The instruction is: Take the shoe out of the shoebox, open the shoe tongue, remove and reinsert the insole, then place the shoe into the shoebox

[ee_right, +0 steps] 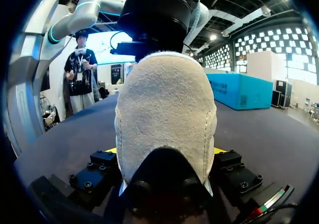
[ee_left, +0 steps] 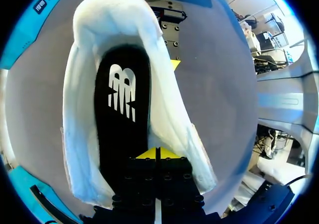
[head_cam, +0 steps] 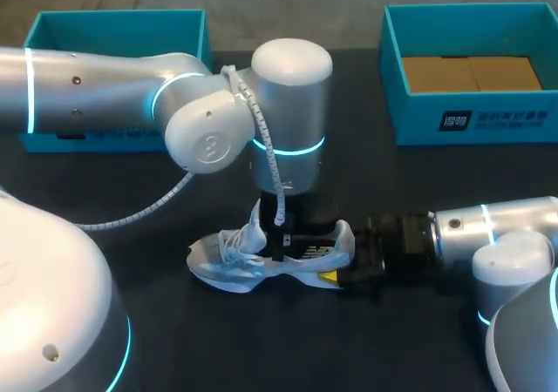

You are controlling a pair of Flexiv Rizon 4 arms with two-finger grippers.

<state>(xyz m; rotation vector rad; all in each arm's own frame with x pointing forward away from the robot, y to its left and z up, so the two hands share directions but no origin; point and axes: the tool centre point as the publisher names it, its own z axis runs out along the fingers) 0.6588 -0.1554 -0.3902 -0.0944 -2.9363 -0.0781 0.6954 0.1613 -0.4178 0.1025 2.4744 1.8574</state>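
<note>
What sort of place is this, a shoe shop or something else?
Probably a robot lab or test bench, not a shop. A left arm and a right arm meet at one white shoe on a dark table, with two open teal shoeboxes at the back.

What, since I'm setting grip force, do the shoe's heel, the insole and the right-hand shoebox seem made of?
Shoe heel: likely pale suede or a synthetic look-alike, since the surface is fuzzy, napped and matte. Insole: black, matte, fabric-like top with a white print; its core is hidden. Right-hand shoebox: probably teal-coated cardboard, going by the thin flat walls and brown board inside.
</note>
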